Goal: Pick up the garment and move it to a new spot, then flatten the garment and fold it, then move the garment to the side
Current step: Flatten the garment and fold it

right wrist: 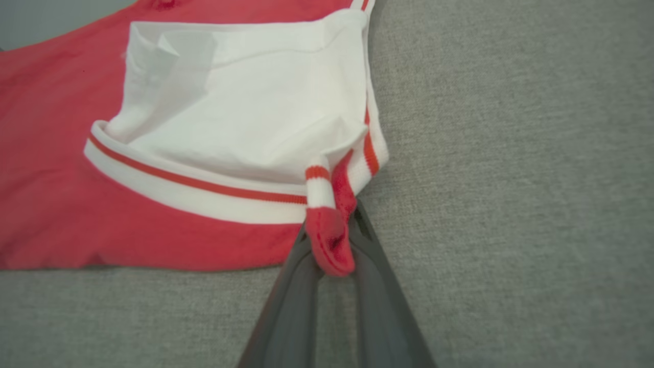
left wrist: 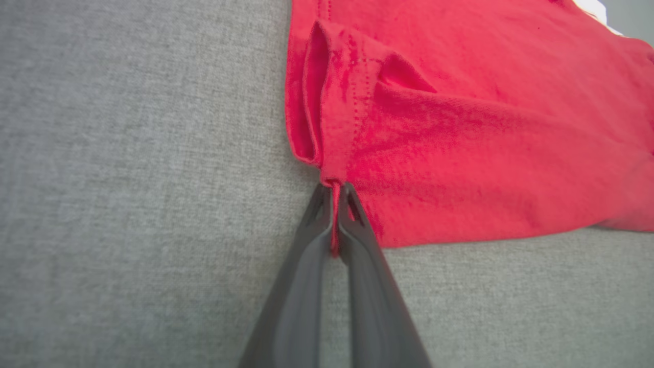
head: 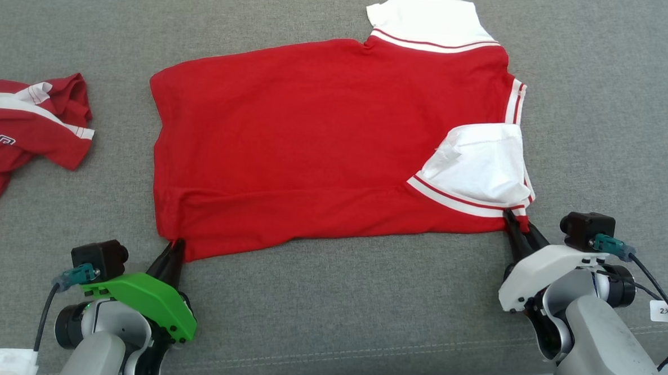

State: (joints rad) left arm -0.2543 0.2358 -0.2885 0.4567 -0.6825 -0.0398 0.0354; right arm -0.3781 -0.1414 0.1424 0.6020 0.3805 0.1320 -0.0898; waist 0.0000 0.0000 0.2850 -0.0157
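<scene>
Head overhead; wrists close at garment (head: 313, 141) corners.

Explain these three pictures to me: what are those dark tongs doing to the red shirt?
This is a two-armed robot. The wide picture comes from a camera on its head; the two close-ups come from cameras on its wrists, looking along the fingers. The tongs are its grippers. A red shirt lies spread on a grey cushion; a second shirt lies crumpled at the left. The left gripper is shut on the shirt's hem corner, the right gripper on the corner beside the white sleeve.
</scene>
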